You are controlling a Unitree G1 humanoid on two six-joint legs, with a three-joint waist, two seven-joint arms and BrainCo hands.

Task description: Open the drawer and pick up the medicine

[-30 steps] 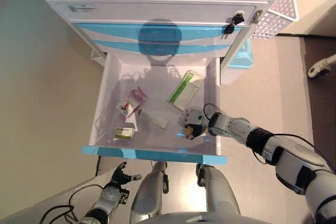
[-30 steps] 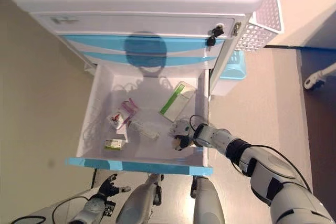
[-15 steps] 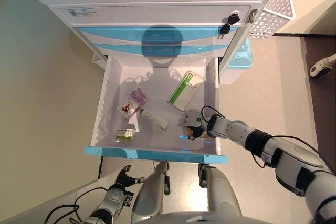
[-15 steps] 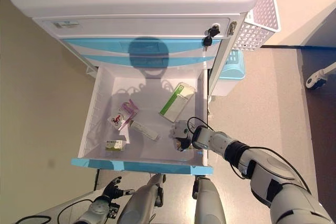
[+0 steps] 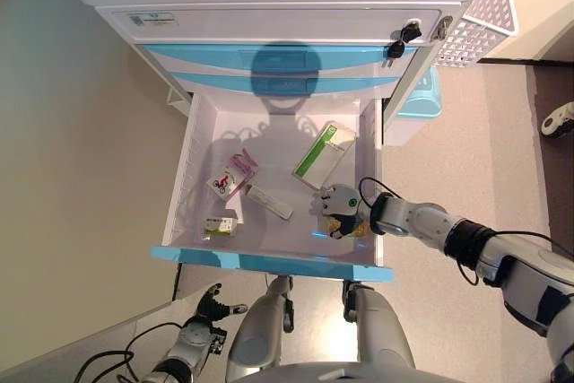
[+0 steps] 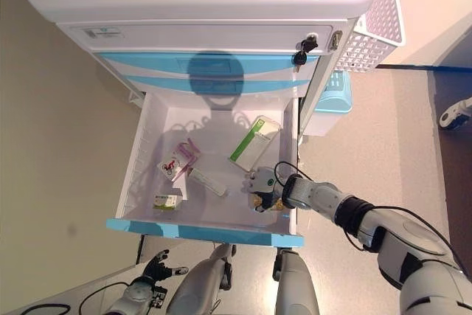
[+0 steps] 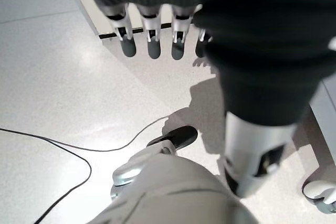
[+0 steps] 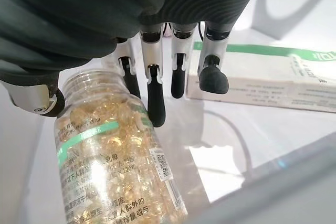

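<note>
Drawer stands open. My right hand is inside it, near its front right corner, fingers curled round the clear bottle of yellow capsules. Green-and-white box lies just behind the bottle. My left hand hangs below the drawer front, fingers relaxed, holding nothing.

The right hand curls its silver, dark-tipped fingers against a clear plastic bottle of golden capsules with a green-banded label. Beyond the bottle, near the fingertips, lies a flat white carton with a green stripe.
</note>
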